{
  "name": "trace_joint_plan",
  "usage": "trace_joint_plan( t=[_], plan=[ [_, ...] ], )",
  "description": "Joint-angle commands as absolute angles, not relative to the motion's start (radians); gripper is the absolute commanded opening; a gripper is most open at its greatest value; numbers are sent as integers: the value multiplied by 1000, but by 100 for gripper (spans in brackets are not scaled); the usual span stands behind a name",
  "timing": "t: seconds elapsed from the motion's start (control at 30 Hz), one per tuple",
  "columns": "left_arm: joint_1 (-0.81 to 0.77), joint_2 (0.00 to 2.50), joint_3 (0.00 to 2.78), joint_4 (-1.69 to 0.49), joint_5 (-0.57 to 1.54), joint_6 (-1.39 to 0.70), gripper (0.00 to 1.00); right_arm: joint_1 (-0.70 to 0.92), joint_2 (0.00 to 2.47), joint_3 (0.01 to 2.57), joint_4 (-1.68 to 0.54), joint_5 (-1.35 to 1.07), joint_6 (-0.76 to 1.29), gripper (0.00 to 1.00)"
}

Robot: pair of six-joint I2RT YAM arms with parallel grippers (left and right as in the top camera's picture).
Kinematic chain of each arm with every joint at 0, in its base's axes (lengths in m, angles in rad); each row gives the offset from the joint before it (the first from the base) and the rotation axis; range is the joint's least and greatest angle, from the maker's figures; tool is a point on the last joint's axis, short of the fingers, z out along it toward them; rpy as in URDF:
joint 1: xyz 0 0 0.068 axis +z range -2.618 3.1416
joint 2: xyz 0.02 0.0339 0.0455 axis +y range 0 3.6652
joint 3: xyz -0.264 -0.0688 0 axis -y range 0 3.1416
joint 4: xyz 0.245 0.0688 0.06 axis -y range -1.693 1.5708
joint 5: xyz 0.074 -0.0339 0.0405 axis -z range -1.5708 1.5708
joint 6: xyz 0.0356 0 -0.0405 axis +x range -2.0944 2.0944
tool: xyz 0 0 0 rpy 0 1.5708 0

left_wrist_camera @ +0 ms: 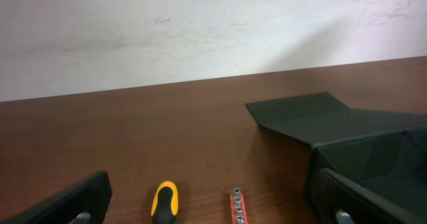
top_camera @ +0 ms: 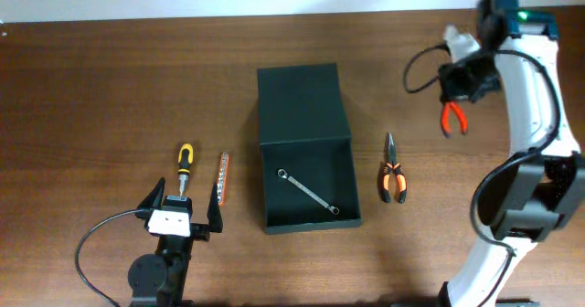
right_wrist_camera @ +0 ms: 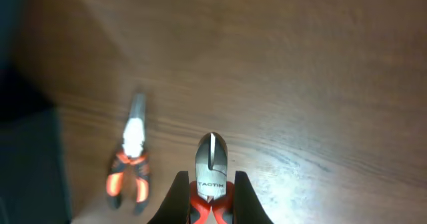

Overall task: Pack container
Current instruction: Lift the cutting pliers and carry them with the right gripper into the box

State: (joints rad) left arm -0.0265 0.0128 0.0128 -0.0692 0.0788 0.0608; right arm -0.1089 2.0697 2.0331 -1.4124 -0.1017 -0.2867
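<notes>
While the container [top_camera: 302, 106] lies open, brown table [top_camera: 101, 88] meets white wall [left_wrist_camera: 200, 31].

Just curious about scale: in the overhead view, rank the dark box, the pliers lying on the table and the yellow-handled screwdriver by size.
1. container, by far the largest.
2. pliers beside it.
3. screwdriver, only slightly smaller than the pliers; that pair is close.

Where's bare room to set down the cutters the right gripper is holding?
In the container, the far-right and near-left corners are bare, either side of the diagonal wrench. The table is bare between the pliers and the right gripper with the cutters. Crowded by the left gripper: screwdriver and bit strip.
</notes>
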Motion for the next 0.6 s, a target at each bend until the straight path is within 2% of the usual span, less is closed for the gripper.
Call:
trace_joint_plan(
  t=[0.0, 0.3, 0.57],
  plan=[
    [-21, 6, 9, -73, 86, 73, 99, 23, 2067, 2156, -1473, -132, -279, 4],
    [-21, 6, 9, -73, 86, 73, 99, 321, 2067, 2210, -1601, -130, -323, 4],
    [-21, 6, 9, -73, 86, 73, 99, 511, 2067, 2209, -1628, -131, -328, 4]
  ],
)
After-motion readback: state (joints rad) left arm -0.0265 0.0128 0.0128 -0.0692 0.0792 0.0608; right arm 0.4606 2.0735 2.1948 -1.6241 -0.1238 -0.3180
